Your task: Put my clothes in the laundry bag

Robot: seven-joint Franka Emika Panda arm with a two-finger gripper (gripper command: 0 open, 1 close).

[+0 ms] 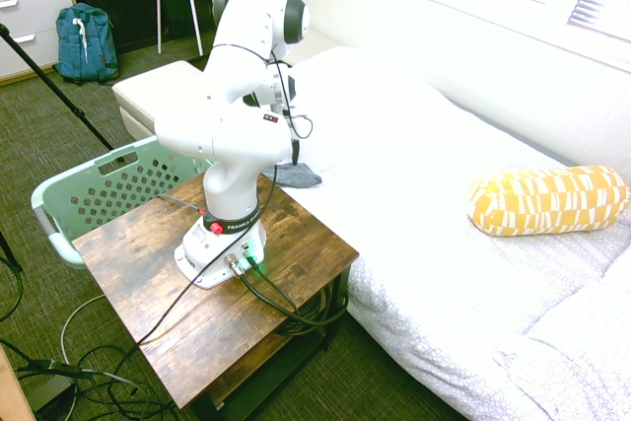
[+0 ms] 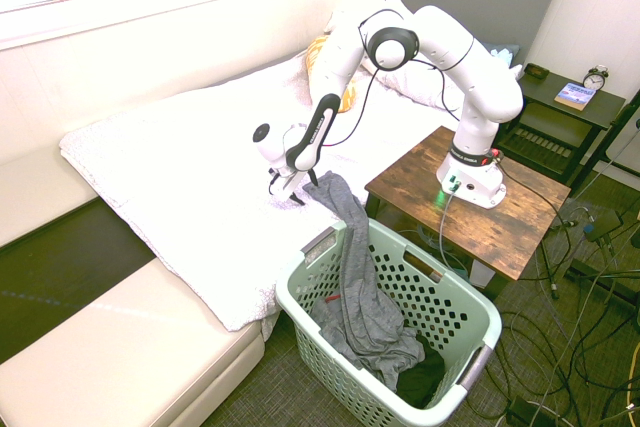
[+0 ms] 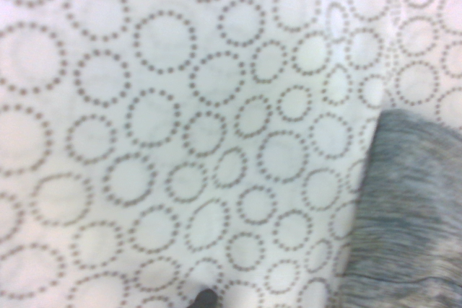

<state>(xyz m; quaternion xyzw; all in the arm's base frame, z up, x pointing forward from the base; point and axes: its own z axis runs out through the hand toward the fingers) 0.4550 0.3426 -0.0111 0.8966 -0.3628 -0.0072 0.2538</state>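
I have the gripper (image 2: pixel 307 190) low over the bed (image 2: pixel 170 167), its two fingers parted; it looks released, gripping nothing. The grey garment (image 2: pixel 365 297) is the piece to bag: in the second exterior view most of it hangs down inside the laundry basket (image 2: pixel 312 342), while its far end runs up over the rim and lies on the bed's edge, just beside the fingertips. The wrist view agrees, showing the fabric off to one side of the patterned sheet.

I judge the basket stands there, tight between the bed and the wooden table (image 2: pixel 510 237), so cloth pulled over the mattress edge drops straight in. The weight already inside probably keeps the garment from sliding back, and friction on the sheet and rim holds up the tail. A darker cloth (image 2: pixel 425 372) lies under it at the near end of the basket.

So the job looks mostly done to me. I'd next pinch that loose end, lift it clear of the rim and let it fall inward; closing from here might catch only sheet.
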